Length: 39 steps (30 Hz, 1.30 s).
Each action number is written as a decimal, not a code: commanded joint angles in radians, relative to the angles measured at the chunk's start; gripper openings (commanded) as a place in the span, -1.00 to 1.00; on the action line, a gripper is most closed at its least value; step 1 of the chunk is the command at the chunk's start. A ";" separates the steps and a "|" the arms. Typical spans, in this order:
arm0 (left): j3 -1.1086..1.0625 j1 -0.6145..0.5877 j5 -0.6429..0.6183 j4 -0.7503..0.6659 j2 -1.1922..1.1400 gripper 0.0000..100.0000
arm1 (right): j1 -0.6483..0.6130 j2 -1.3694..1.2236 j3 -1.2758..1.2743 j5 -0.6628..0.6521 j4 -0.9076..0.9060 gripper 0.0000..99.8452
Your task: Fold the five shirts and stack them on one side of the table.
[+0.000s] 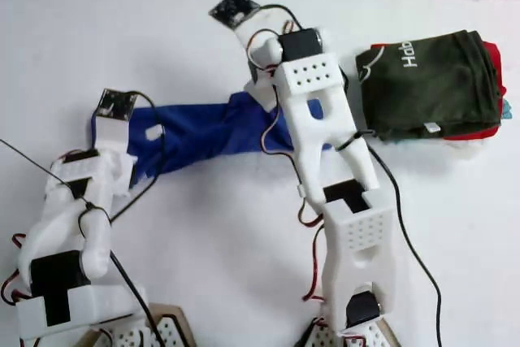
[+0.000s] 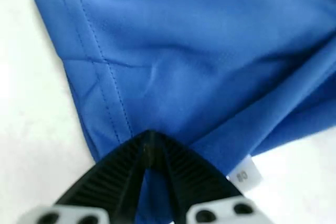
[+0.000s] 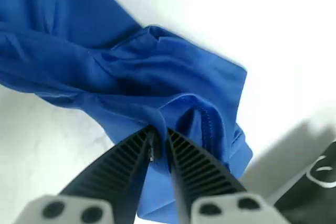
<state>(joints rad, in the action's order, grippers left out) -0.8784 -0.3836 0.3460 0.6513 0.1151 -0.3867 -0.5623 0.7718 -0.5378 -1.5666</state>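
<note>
A blue shirt lies stretched in a band across the middle of the white table, between the two arms. My left gripper is shut on its hem, near a small white label; in the high view it sits at the band's left end. My right gripper is shut on a bunched fold of the blue shirt, at the band's right end. A stack of folded shirts, dark green on top with red beneath, rests at the table's right side.
Cables run from both arms over the table, one black cable trailing right of the right arm. The arm bases stand at the table's near edge. A corner of the dark folded stack is close to the right gripper.
</note>
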 commanded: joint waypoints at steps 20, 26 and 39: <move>-0.002 0.008 -0.005 -0.014 0.023 -0.95 | 0.067 -0.068 0.189 -0.002 -0.064 -0.28; -0.004 0.008 -0.005 -0.014 0.023 -0.95 | 0.213 0.031 0.250 -0.006 -0.197 -0.28; -0.001 0.008 -0.005 -0.014 0.023 -0.95 | 0.251 0.099 -0.269 -0.107 -0.202 -0.45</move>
<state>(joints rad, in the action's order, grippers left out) -0.8800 -0.3836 0.3460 0.6498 0.1166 -0.1274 -0.5547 0.5493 -0.6268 -1.7461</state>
